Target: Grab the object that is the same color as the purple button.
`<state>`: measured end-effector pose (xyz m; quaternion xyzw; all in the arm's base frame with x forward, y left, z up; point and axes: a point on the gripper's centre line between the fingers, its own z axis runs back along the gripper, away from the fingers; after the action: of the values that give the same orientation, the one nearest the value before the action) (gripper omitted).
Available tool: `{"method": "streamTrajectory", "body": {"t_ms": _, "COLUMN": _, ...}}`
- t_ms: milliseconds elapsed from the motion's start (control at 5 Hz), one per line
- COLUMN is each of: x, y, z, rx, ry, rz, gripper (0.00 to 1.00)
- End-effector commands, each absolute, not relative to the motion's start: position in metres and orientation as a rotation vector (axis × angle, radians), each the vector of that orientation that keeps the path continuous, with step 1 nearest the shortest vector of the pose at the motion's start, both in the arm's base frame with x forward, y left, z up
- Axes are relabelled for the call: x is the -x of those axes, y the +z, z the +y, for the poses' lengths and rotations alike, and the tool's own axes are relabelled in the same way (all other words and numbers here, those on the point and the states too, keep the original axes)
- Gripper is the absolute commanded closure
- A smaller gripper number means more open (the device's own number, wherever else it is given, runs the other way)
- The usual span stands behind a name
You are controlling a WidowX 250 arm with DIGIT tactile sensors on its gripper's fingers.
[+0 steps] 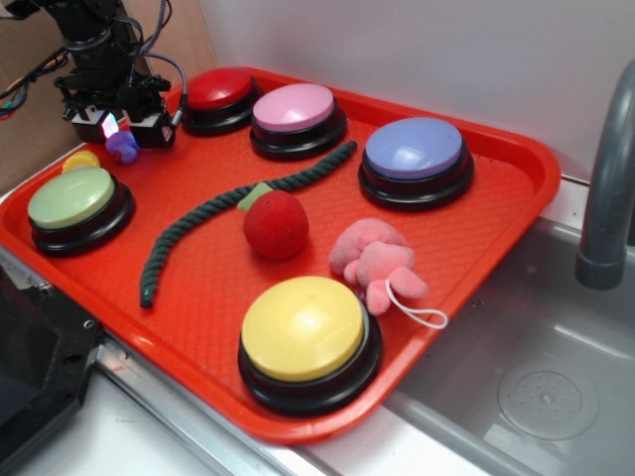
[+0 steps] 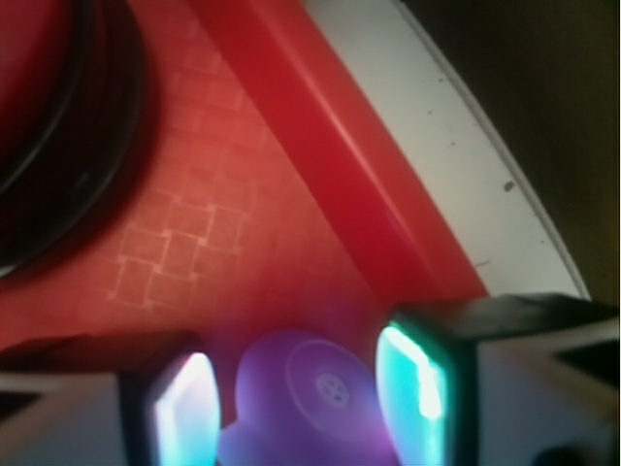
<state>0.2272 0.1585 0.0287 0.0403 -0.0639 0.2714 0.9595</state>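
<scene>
Nearest the wrist lens we see the tiny glossy purple plastic toy (image 2: 309, 403) at the bottom centre, between two glowing fingertip pads (image 2: 182, 413). The black gripper (image 2: 301, 403) brackets it; we cannot tell whether the pads press it. Beyond, the ridged red plastic tray (image 2: 194, 233) rises to its rim, with a white ledge (image 2: 456, 146) at right. In the exterior view the gripper (image 1: 119, 127) sits at upper left over the toy (image 1: 123, 148), near the tray's edge. The large bluish-purple domed button (image 1: 415, 151) stands well apart at upper right.
</scene>
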Motion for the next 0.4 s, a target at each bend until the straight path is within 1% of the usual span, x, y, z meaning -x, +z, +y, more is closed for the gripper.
{"method": "streamTrajectory", "body": {"t_ms": 0, "x": -0.221, "y": 0.055, "z": 0.163, "rx": -0.067, "ry": 0.538, "rz": -0.163, "gripper": 1.0}}
{"method": "streamTrajectory", "body": {"t_ms": 200, "x": -0.225, "y": 0.085, "z": 0.149, "rx": -0.068, "ry": 0.494, "rz": -0.184, "gripper": 1.0}}
